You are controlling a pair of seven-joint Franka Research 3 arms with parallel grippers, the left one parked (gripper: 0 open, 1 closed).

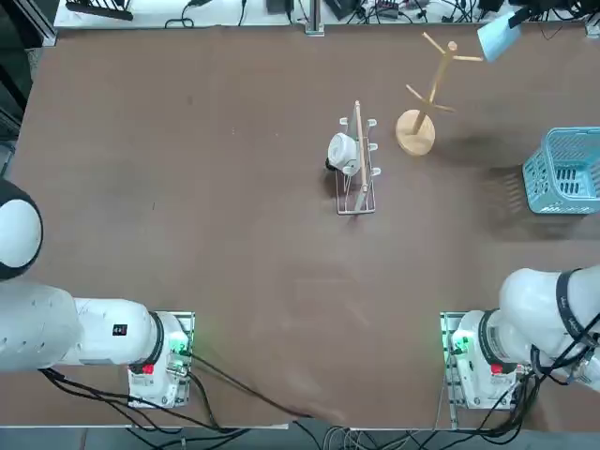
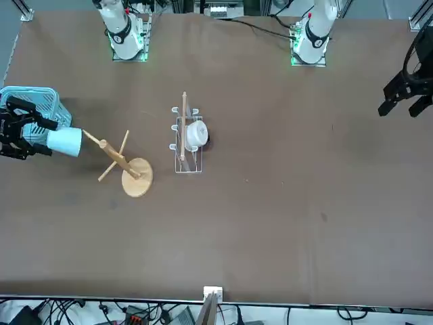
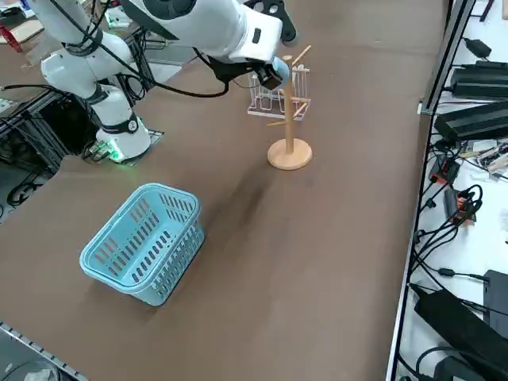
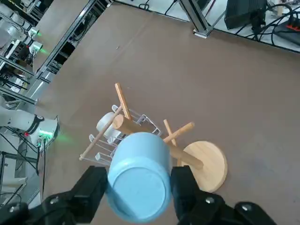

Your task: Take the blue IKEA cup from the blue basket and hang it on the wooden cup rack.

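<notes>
My right gripper [image 4: 138, 183] is shut on the blue IKEA cup [image 4: 139, 179], one finger [image 4: 91, 187] on each side of it. The cup [image 2: 65, 142] lies sideways in the air, base toward the wrist and mouth toward the wooden cup rack [image 2: 123, 164]. Its rim is at the tip of an upper peg [image 2: 90, 137]; whether the peg reaches inside is hidden. From overhead the cup [image 1: 497, 38] hangs just right of the rack [image 1: 428, 94]. The blue basket [image 3: 143, 242] stands empty near the table's right edge, away from the gripper [image 2: 42, 139].
A low wire-frame rack [image 1: 357, 178] holding a white mug [image 1: 341, 150] stands just left of the wooden rack's round base [image 1: 415, 132]. The basket [image 1: 566, 171] sits close to the right edge. Cables and equipment line the floor beyond the table.
</notes>
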